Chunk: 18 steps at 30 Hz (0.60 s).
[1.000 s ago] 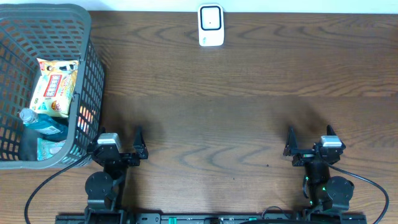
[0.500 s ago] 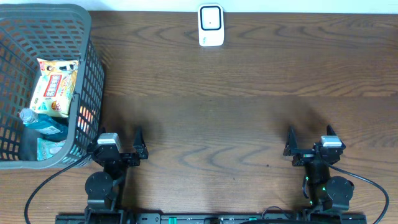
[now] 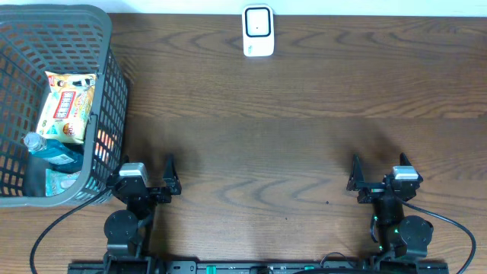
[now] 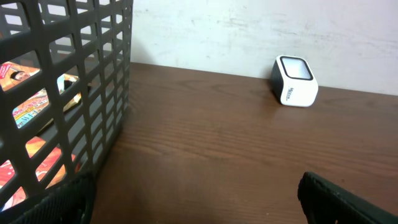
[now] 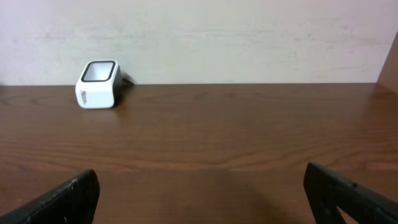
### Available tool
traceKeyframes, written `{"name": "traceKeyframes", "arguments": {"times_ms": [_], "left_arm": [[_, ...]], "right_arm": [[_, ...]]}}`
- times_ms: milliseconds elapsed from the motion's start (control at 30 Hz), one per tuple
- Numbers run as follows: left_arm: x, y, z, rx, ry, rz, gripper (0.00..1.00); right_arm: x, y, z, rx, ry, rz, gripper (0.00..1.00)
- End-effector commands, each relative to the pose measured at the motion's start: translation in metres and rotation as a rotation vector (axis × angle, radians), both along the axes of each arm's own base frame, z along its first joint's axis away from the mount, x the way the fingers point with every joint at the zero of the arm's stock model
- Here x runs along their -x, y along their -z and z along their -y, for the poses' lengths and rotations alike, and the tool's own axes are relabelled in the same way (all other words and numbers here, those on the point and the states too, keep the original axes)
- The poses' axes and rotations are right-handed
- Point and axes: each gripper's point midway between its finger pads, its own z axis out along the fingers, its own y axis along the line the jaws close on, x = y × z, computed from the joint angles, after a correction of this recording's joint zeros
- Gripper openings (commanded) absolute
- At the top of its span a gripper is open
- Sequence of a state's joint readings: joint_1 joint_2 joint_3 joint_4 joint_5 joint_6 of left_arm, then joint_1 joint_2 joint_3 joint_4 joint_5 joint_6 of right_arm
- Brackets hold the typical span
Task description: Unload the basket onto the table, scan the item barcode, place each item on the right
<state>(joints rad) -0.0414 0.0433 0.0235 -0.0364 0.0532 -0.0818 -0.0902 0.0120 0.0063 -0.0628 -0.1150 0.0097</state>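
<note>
The items lie in a dark mesh basket (image 3: pixel 112 91) at the table's left: a yellow snack packet (image 3: pixel 67 106), a blue bottle (image 3: pixel 55 152) and other packs beneath. The white barcode scanner (image 3: pixel 258 32) stands at the far edge, centre. My left gripper (image 3: pixel 144 173) is raised at the near edge beside the basket's near right corner, open and empty. My right gripper (image 3: pixel 379 167) sits at the near right, open and empty. In the left wrist view the basket (image 4: pixel 99 74) fills the left and the scanner (image 4: pixel 295 81) stands far right. The right wrist view shows the scanner (image 5: pixel 97 84) far left.
Bare brown wood stretches between both grippers and the scanner. A pale wall rises behind the table's far edge. Cables trail from both arm bases at the near edge.
</note>
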Motion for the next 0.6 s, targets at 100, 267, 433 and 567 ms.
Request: {"name": "traceKeyframes", "arguments": {"times_ms": [100,267,433,567], "left_arm": [[0.0011,0.0152,0.0003,0.003,0.0,-0.043,0.98],[0.0011,0.0152,0.0003,0.003,0.0,-0.043,0.98],[0.0011,0.0152,0.0003,0.003,0.0,-0.043,0.98],[0.0004,0.0124,-0.0061,-0.002,-0.037,-0.031,0.98]], "right_arm": [[0.0002,0.0001,0.0003,0.016,0.004,0.001,0.99],[0.0002,0.0001,0.0003,0.016,0.004,0.001,0.99],[0.0002,0.0001,0.0003,0.016,0.004,0.001,0.99],[0.0002,0.0001,0.0003,0.016,0.004,0.001,0.99]]}}
